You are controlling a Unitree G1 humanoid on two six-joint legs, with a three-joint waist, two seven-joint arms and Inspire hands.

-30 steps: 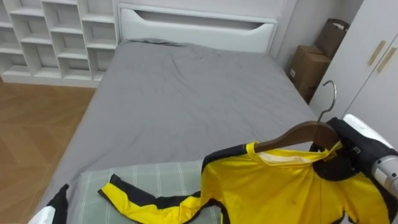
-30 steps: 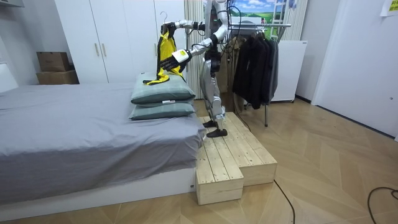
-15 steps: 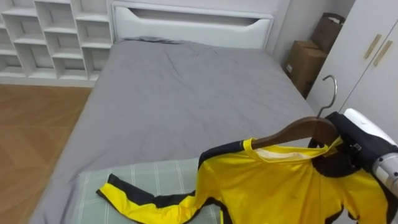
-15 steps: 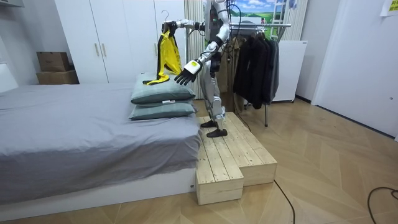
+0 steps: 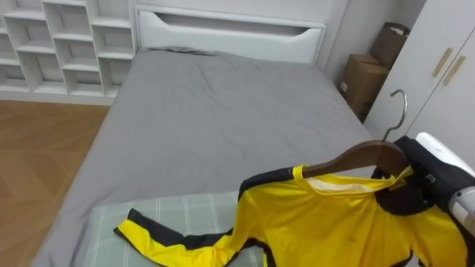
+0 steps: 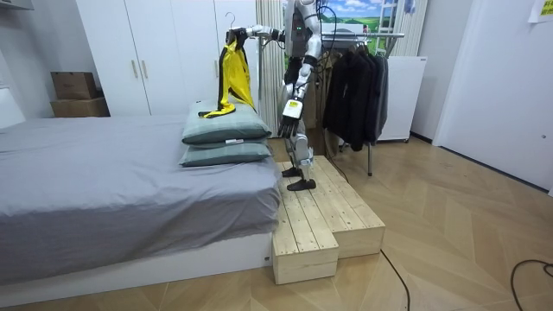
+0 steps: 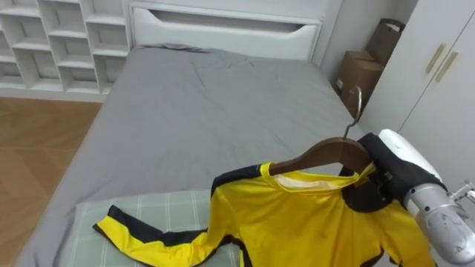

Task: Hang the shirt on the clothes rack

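A yellow shirt with black trim (image 5: pixel 334 222) hangs on a brown wooden hanger (image 5: pixel 349 159) with a metal hook (image 5: pixel 397 107). My right hand (image 5: pixel 415 178) is shut on the hanger's right end, holding it up over the bed's near end. One yellow sleeve (image 5: pixel 171 237) trails down onto a green checked pillow (image 5: pixel 111 230). In the room view the shirt (image 6: pixel 232 73) dangles above two stacked pillows (image 6: pixel 226 130). My left hand (image 6: pixel 288 131) hangs at my side, fingers straight and empty. I stand on a wooden platform (image 6: pixel 324 216) beside the bed.
The grey bed (image 5: pixel 223 111) stretches ahead to a white headboard (image 5: pixel 230 33). White cubby shelves (image 5: pixel 59 44) stand far left, cardboard boxes (image 5: pixel 364 78) and a white wardrobe (image 5: pixel 445 74) to the right. Behind me is a clothes rack with dark garments (image 6: pixel 354 82).
My left arm has moved away from the shirt's front and swung down to my side. The right hand still holds the hanger in about the same place.
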